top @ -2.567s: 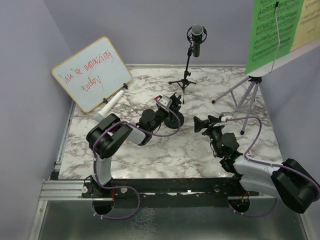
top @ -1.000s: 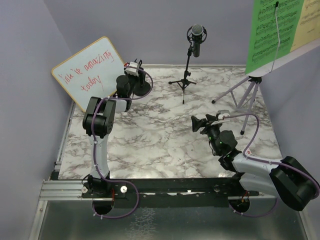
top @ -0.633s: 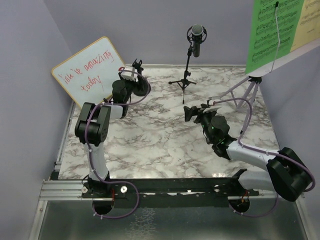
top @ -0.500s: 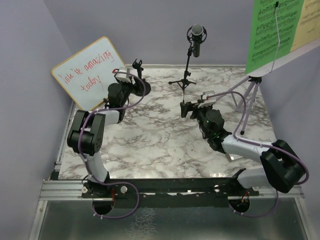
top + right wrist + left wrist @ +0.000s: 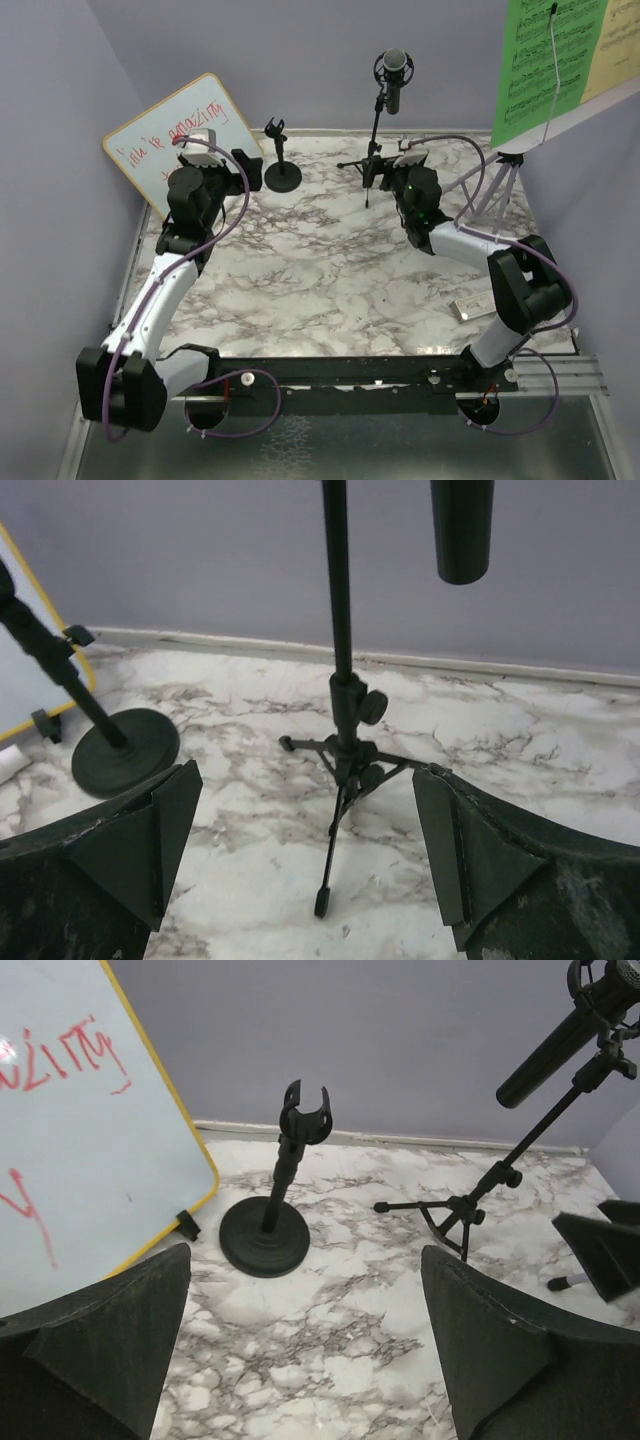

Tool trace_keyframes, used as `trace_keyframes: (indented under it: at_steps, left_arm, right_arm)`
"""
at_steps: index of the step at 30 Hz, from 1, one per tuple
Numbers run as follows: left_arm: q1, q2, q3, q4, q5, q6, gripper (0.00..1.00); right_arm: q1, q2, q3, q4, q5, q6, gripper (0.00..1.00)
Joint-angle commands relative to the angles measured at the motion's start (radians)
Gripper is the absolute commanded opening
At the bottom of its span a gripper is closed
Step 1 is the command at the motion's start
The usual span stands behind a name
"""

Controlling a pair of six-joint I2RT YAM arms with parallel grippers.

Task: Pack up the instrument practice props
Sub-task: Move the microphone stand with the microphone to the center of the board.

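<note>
My right hand (image 5: pixel 305 825) is spread wide and holds nothing, with one finger at each bottom corner of my wrist view. Straight ahead of it, near but not touching, stands the black mic tripod (image 5: pixel 345 750). Its pole runs upright and sits centred in the gap between my fingers, and one leg reaches back toward me along the counter (image 5: pixel 520 750). Higher on that pole, above the hand, the grey-headed microphone (image 5: pixel 396 68) hangs in the ring mount, also close to vertical, with its tail end just right of the pole.

My left hand (image 5: pixel 305 1360) is open wide too and empty. Ahead of it and a little to the left stands the black round-base mic holder (image 5: pixel 265 1245), stem upright and its top clip bare. The foot of the whiteboard (image 5: pixel 80 1140) sits just beside the holder's base on the far left.

I judge the right hand to be the nearer one to the tripod and the left hand the nearer one to the holder. Because the pole is upright and my fingers part sideways, a level push straight forward should bring the pole between them. Further off to the right, beyond the right hand, the lilac music rack (image 5: pixel 495 185) carries the green and yellow music sheets (image 5: pixel 545 65).
</note>
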Motion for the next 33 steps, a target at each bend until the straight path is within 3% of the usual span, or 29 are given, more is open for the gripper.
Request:
trace_keyframes:
  at_steps: [1, 5, 16, 19, 28, 33]
  left_arm:
    - [0.005, -0.171, -0.003, -0.312, -0.076, 0.121, 0.99]
    - [-0.009, -0.269, -0.100, -0.277, -0.150, 0.151, 0.99]
    - [-0.094, -0.329, -0.132, -0.307, -0.276, 0.226, 0.99]
    - [-0.096, -0.334, -0.136, -0.299, -0.272, 0.227, 0.99]
    - [-0.096, -0.356, -0.148, -0.285, -0.251, 0.233, 0.99]
    - [-0.098, -0.355, -0.157, -0.275, -0.195, 0.221, 0.99]
  right_arm:
    - [-0.067, 0.119, 0.112, 0.000, -0.100, 0.010, 0.94]
    - [-0.103, 0.223, 0.222, 0.010, -0.119, 0.018, 0.89]
    - [-0.139, 0.453, 0.484, 0.061, -0.191, -0.018, 0.72]
    - [-0.140, 0.497, 0.530, 0.063, -0.213, -0.043, 0.62]
    - [-0.140, 0.464, 0.439, 0.128, -0.390, -0.106, 0.02]
    - [-0.140, 0.373, 0.322, 0.154, -0.550, -0.073, 0.00]
